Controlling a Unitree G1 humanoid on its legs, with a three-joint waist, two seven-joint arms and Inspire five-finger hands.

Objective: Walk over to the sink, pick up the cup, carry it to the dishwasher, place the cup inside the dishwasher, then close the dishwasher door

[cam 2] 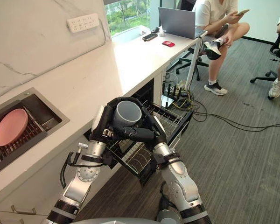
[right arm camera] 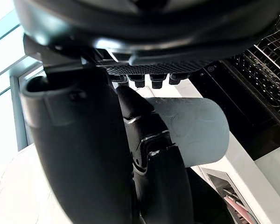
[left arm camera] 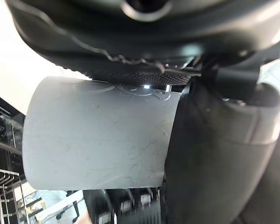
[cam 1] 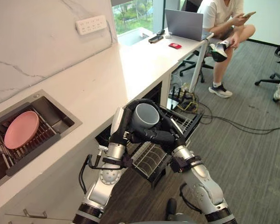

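A white marble wall with a white power strip backs a long pale bench that runs away toward a window; grey carpet covers the floor on the right. At the far left the sink is set into the bench, and a pink plate leans on edge in the rack inside it.

Near the middle, the left robot hand rises beside the bench edge with its fingers curled round the grey cup; the cup's open mouth faces up toward the head camera. In the left wrist view the cup's wall lies against the palm. The right robot hand meets it from the other side, its fingers still spread at the cup's lower wall, so only the left hand holds the cup in the air. In the right wrist view the cup shows just past the fingers.

Below the cup, the dishwasher under the bench stands open, its wire rack pulled out over the carpet; the cup is above this rack and not touching it.

Farther right, at the bench's far end, stand an open laptop, a small red thing and a dark slim thing, perhaps a phone. Cables trail over the carpet; a seated person holds a phone at the upper right.
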